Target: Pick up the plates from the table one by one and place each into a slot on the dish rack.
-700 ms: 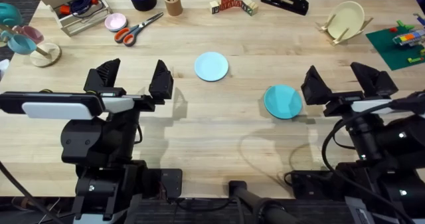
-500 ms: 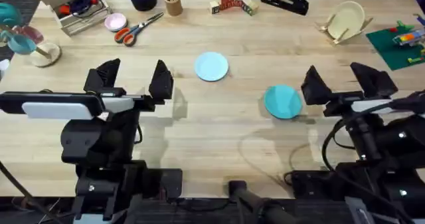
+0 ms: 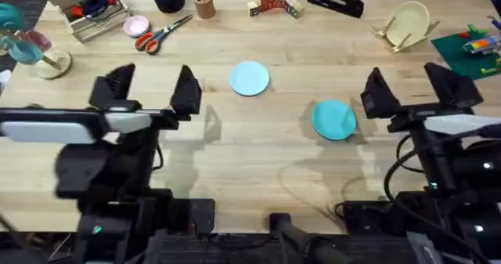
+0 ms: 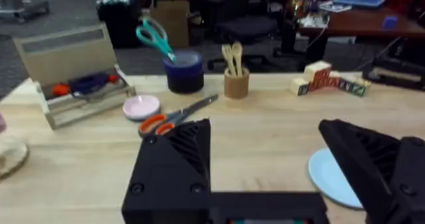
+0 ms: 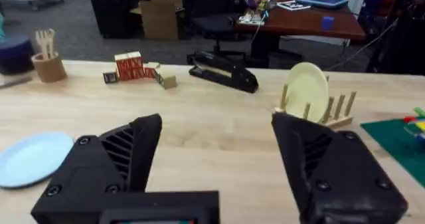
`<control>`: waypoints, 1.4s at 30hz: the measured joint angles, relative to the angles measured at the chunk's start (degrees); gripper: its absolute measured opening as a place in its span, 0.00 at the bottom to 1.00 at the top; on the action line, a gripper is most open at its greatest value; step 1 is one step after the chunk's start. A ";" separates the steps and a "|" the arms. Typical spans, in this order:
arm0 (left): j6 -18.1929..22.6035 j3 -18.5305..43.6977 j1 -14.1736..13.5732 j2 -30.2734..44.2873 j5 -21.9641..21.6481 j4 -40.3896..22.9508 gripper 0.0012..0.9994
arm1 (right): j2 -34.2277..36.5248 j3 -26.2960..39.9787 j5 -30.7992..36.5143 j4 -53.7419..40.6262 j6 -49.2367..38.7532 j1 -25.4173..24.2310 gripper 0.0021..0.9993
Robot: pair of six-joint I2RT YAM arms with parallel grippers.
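Both grippers, left [image 3: 146,90] and right [image 3: 421,88], spread wide, holding nothing; teal plate [image 3: 333,119] just beside right; blue plate [image 3: 250,77] between them.

Bright, even light falls from above on the bench [image 3: 258,139], with soft shadows beside the arms (the left arm [image 3: 86,131] smeared by motion). Wrist views are soft, the room behind dim and unfocused.
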 joint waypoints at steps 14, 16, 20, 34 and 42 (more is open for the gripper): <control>0.00 27.14 0.00 20.39 -0.44 -20.01 0.99 | 13.12 22.98 -0.09 -18.09 0.00 0.00 1.00; 0.00 31.54 0.00 25.66 -0.42 -24.03 0.99 | 17.71 27.76 -0.21 -22.19 0.00 0.00 1.00; 0.00 41.11 0.00 36.69 -0.42 -33.42 0.99 | 27.90 37.89 -0.42 -29.68 0.00 0.00 1.00; 0.00 62.10 0.00 63.65 2.26 -51.75 0.99 | 57.96 62.75 -0.43 -50.70 0.00 2.68 1.00; 0.00 63.07 -0.01 68.58 2.84 -51.67 0.99 | 65.67 64.81 -0.43 -51.97 0.00 3.54 1.00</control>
